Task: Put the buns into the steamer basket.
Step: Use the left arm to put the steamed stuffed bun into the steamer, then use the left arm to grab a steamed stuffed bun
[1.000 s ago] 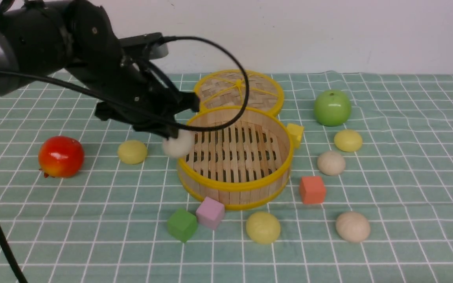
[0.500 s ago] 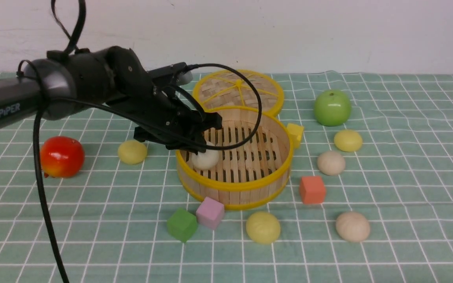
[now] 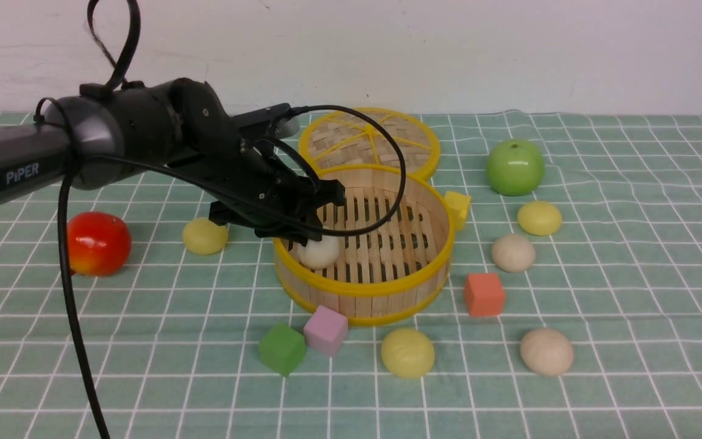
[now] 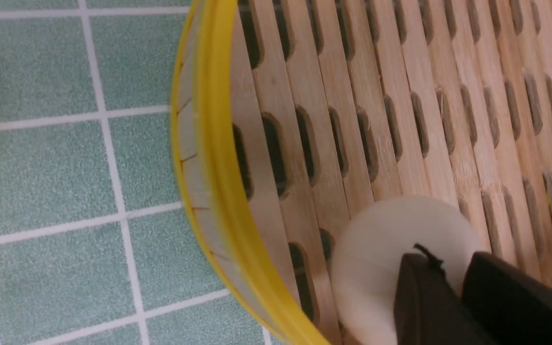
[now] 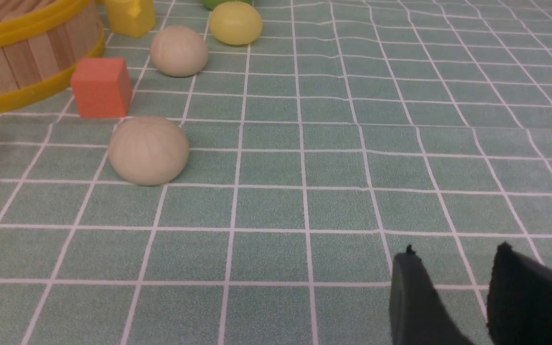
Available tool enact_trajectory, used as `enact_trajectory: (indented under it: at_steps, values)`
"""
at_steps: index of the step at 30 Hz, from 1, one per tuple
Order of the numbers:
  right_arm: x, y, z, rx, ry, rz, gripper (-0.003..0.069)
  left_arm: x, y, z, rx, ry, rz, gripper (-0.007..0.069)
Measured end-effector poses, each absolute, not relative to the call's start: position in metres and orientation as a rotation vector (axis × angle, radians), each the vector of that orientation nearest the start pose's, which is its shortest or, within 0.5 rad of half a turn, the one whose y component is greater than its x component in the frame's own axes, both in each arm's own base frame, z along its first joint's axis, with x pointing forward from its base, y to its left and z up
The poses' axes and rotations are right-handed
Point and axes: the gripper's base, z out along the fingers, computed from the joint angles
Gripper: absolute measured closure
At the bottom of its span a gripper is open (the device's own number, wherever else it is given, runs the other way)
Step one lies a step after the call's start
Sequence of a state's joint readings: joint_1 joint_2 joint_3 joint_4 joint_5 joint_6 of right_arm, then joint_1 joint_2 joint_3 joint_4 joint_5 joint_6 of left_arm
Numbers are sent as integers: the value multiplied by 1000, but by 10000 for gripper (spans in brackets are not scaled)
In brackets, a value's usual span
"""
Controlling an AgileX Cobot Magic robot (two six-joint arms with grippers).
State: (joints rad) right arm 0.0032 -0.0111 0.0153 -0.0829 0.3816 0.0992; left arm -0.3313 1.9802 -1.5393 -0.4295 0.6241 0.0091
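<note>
Lying in slat-walled steamer basket [image 3: 381,302], smooth whitish bun [image 3: 319,253]

The cloth [image 3: 631,274] is green with white grid lines, the steamer basket [image 3: 363,289] pale wood, yellow-rimmed.

Six buns in all: three pale yellow buns [image 3: 205,236] [image 3: 539,217] [image 3: 407,352] and three beige-white buns [image 3: 320,253] [image 3: 513,252] [image 3: 546,352]. Four cubes, one of each colour: a green cube [image 3: 282,348], a lilac cube [image 3: 325,330], an orange cube [image 3: 484,294] and a yellow cube [image 3: 457,207]. Two round fruits: one green apple [image 3: 515,166] and one red fruit [image 3: 96,242]. One steamer basket [image 3: 363,288], one woven lid [image 3: 406,143] and one green checked cloth [image 3: 631,305].
</note>
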Motion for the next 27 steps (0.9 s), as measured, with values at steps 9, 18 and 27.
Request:
enact_trajectory:
  at_steps: [9,18,27]
  values:
    - [52,-3,174,39,1868,-11,419,410,-163,234,111,2561,-555,292]
    - [52,-3,174,39,1868,-11,419,409,-145,276,161,2377,-403,261]
    - [52,-3,174,39,1868,-11,419,433,-88,260,-58,2382,-279,261]
